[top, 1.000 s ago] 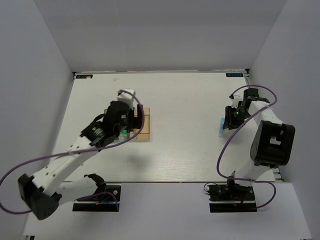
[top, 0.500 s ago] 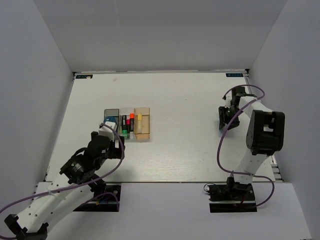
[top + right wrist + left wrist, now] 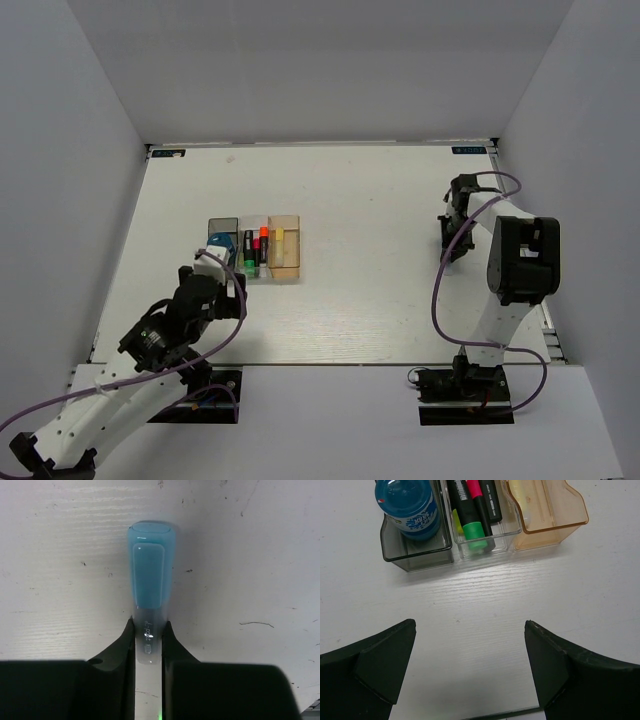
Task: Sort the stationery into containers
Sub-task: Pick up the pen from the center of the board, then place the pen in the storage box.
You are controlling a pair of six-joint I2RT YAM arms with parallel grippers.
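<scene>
The three joined bins (image 3: 284, 268) stand left of centre. The dark grey bin (image 3: 395, 555) holds the blue tub (image 3: 409, 505). The clear bin (image 3: 507, 535) holds highlighters, with a green cap (image 3: 476, 532) and a pink cap (image 3: 475, 490) showing. The tan bin (image 3: 555, 525) holds the pale yellow stick (image 3: 520, 490). My left gripper (image 3: 470, 630) is open and empty, drawn back on the near side of the bins. My right gripper (image 3: 148, 630) is shut on a marker with a light-blue cap (image 3: 150, 575), low over the table at the right (image 3: 447, 248).
White enclosure walls rise on three sides of the table (image 3: 370, 280). The right arm's purple cable (image 3: 440, 290) loops beside its upright link. The table under the right gripper shows small scuffs (image 3: 255, 624).
My left arm has pulled back from over the bins toward the near edge, uncovering them. My right gripper has come down a little, and the blue-capped marker no longer shows in the top view.
</scene>
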